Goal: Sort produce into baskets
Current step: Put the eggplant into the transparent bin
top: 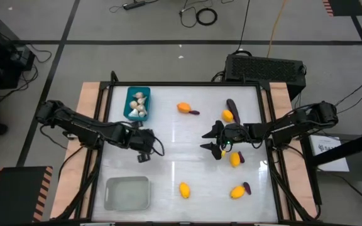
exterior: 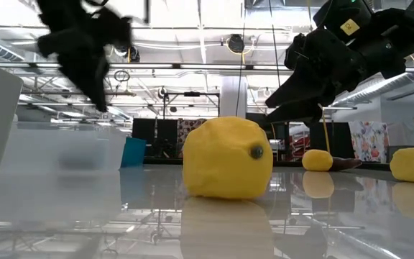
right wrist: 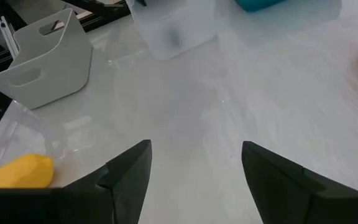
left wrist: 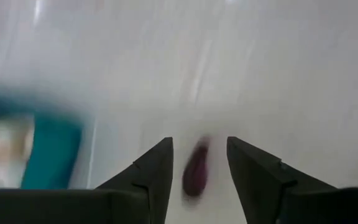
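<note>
The right gripper [top: 210,139] is hovering with fingers spread and empty over the table's middle, lemons [top: 235,160] and an eggplant [top: 232,108] lying near it. The left gripper [top: 144,148], partly open, is moving below the teal bin [top: 131,112]. I would drop squarely over one piece before closing, then carry it to the grey bin [top: 127,193].

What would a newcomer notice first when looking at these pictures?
Probably the yellow lemons scattered over the right half of the white table, several beside slim purple eggplants. Next, the teal bin at the far left, already holding whitish garlic bulbs, while the pale bin at the near left looks empty. The right gripper hangs open mid-table.
</note>
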Robot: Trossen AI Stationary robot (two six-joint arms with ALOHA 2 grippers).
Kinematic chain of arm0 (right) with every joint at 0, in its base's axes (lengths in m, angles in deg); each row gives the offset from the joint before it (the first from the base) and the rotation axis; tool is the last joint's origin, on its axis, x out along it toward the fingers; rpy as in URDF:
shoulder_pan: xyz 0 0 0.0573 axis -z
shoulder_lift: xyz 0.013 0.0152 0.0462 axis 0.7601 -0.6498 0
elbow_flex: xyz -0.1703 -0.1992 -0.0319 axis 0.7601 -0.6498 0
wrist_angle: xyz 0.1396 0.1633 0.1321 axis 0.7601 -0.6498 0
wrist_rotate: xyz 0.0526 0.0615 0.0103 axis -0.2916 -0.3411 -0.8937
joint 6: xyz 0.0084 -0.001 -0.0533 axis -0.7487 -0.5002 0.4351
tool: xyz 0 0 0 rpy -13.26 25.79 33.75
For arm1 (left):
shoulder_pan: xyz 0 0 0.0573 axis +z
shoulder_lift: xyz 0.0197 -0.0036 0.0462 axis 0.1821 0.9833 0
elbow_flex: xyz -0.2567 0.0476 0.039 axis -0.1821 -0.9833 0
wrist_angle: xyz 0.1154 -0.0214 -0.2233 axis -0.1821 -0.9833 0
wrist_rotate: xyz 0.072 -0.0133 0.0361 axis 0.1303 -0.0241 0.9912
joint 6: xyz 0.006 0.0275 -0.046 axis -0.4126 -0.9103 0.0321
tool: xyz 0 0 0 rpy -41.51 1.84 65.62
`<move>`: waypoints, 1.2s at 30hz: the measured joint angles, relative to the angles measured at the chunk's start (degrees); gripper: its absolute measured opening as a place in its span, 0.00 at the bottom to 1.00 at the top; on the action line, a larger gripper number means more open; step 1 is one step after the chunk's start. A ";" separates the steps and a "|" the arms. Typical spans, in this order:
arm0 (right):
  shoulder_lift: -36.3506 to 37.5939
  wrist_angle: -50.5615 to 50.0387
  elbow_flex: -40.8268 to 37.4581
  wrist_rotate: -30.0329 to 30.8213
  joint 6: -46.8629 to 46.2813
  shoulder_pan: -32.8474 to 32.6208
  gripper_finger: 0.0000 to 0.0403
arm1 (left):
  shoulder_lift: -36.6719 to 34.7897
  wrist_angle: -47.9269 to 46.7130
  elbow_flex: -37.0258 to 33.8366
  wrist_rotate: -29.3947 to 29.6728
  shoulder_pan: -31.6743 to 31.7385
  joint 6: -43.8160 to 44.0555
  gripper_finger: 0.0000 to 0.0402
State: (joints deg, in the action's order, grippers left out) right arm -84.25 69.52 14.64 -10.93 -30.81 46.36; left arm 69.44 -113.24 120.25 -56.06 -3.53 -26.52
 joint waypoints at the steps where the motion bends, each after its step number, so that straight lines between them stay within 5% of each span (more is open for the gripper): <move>1: 0.01 -0.07 0.00 -0.02 0.04 0.00 0.60 | 0.00 4.67 0.00 0.56 0.00 -3.00 0.40; 5: 0.01 -0.68 0.00 -0.04 -0.54 0.00 0.60 | 0.96 25.78 0.03 0.27 0.21 -16.60 0.40; 14: 2.49 -17.88 2.08 -0.90 -8.31 -2.63 0.60 | 9.58 57.62 0.04 -14.46 1.69 -35.59 0.40; 26: 5.05 -79.48 28.09 -1.14 -13.04 -7.73 0.60 | 16.10 62.31 0.00 -14.72 6.52 -36.26 0.40; 31: 5.06 -90.55 30.30 -1.61 -19.47 -10.63 0.60 | 16.88 62.73 0.00 -14.76 7.99 -36.20 0.40; 36: 5.06 -91.24 25.03 -6.31 -25.06 -14.00 0.60 | 18.27 63.28 0.04 -14.78 8.10 -34.82 0.40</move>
State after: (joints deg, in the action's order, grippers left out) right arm -79.19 -21.71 39.66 -17.24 -55.86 32.36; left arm 87.71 -49.96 120.29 -70.84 4.57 -61.34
